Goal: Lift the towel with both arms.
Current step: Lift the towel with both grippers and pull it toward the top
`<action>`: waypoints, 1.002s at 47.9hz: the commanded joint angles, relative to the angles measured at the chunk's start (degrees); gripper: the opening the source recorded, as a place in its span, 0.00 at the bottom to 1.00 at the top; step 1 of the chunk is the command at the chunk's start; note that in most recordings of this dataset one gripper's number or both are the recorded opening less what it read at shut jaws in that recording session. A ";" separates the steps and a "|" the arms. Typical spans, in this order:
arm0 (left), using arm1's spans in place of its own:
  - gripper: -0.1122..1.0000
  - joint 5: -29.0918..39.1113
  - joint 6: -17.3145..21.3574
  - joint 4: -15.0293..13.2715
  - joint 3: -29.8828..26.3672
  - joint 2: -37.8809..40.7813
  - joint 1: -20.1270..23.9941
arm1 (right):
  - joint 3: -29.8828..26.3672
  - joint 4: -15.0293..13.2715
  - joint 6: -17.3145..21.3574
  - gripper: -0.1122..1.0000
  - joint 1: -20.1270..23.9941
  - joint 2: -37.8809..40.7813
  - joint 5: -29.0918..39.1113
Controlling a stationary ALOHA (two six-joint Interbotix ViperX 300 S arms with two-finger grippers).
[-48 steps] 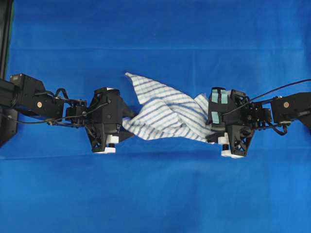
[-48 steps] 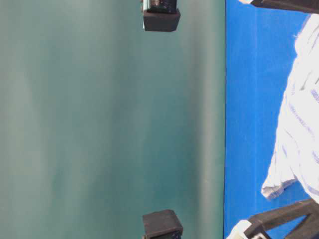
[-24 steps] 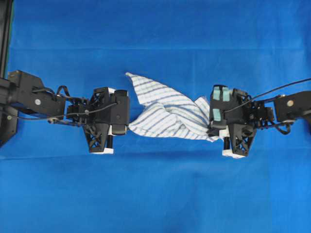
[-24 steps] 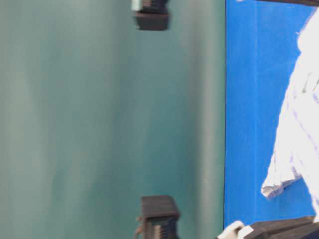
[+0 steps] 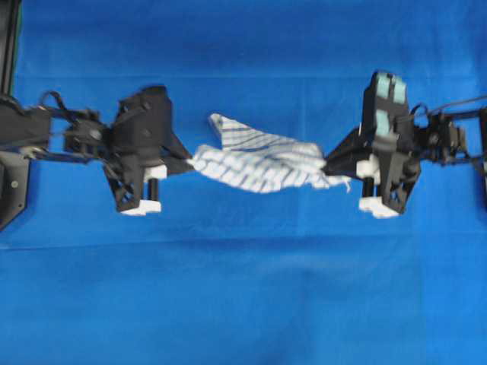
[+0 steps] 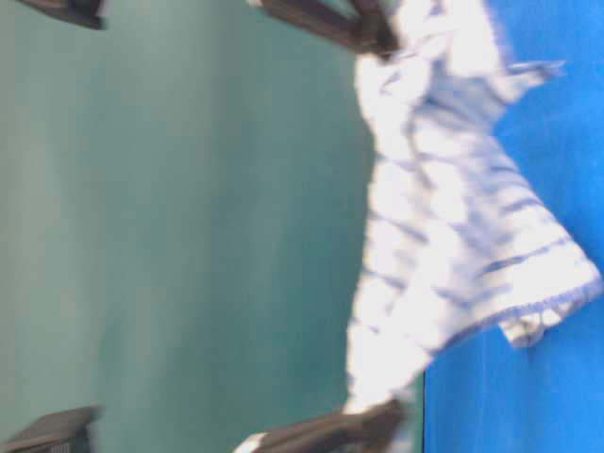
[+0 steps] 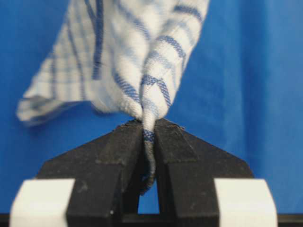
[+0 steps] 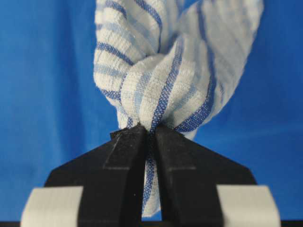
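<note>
The white towel (image 5: 259, 161) with blue stripes hangs stretched between my two grippers, raised off the blue table cover. My left gripper (image 5: 188, 160) is shut on its left end; the left wrist view shows the cloth (image 7: 137, 61) pinched between the black jaws (image 7: 148, 127). At the other end my right gripper (image 5: 327, 162) is shut on a bunched fold (image 8: 175, 80), the jaws (image 8: 150, 130) closed on a blue-striped edge. In the table-level view the towel (image 6: 453, 217) spreads in the air between both arms, one corner drooping.
A blue cloth (image 5: 243, 289) covers the whole table. A green backdrop (image 6: 189, 226) fills the table-level view. A black mount (image 5: 9, 182) stands at the left edge.
Both grippers have closed on the towel's ends and risen. The towel has left the table and is pulled out into a band between them.
</note>
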 commanded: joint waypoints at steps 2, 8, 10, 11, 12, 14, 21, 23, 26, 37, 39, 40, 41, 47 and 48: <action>0.12 1.23 0.00 -0.09 -2.29 -4.92 1.32 | -4.22 -1.41 -0.09 0.17 -1.23 -3.16 3.52; 0.12 1.67 0.18 -0.09 -3.25 -9.93 2.11 | -8.26 -3.87 -0.09 0.17 -1.58 -5.19 8.17; 0.12 1.67 0.26 -0.09 -3.69 -11.16 2.29 | -10.02 -4.92 -0.09 0.17 -1.58 -5.98 9.76; 0.12 1.85 0.26 -0.09 -3.96 -11.78 2.37 | -10.72 -5.36 -0.09 0.17 -1.67 -6.24 10.37; 0.12 2.02 0.35 -0.09 -4.13 -12.30 2.46 | -11.43 -5.80 -0.09 0.17 -1.67 -6.50 10.90; 0.12 2.37 0.35 -0.09 -4.83 -13.45 2.64 | -12.92 -6.59 -0.09 0.17 -1.67 -6.94 11.95; 0.12 5.63 0.44 -0.09 -8.35 -16.61 2.90 | -18.11 -9.05 -0.09 0.17 -1.67 -8.44 16.00; 0.12 6.50 0.44 -0.09 -9.40 -17.31 2.90 | -19.51 -9.40 -0.09 0.17 -1.67 -8.70 16.96; 0.12 7.82 0.44 -0.09 -10.99 -18.11 2.90 | -21.45 -9.93 -0.09 0.17 -1.67 -9.05 18.46; 0.12 12.48 0.70 0.00 -15.91 -19.16 2.90 | -26.63 -10.28 -0.35 0.17 -1.67 -9.23 22.06; 0.12 12.66 0.70 -0.09 -16.44 -19.25 2.90 | -26.89 -10.28 -0.35 0.17 -1.67 -9.23 22.15; 0.12 12.66 0.79 -0.09 -16.52 -19.34 2.90 | -26.98 -10.28 -0.35 0.17 -1.67 -9.23 22.15; 0.12 12.66 0.79 0.00 -16.61 -19.25 2.99 | -26.98 -10.28 -0.35 0.17 -1.67 -9.32 22.15; 0.12 12.92 0.70 -0.09 -16.52 -19.16 2.90 | -26.81 -10.28 -0.79 0.17 -1.67 -9.23 22.15; 0.12 13.01 0.70 0.00 -16.52 -19.16 2.90 | -26.81 -10.28 -0.79 0.17 -1.67 -9.32 22.15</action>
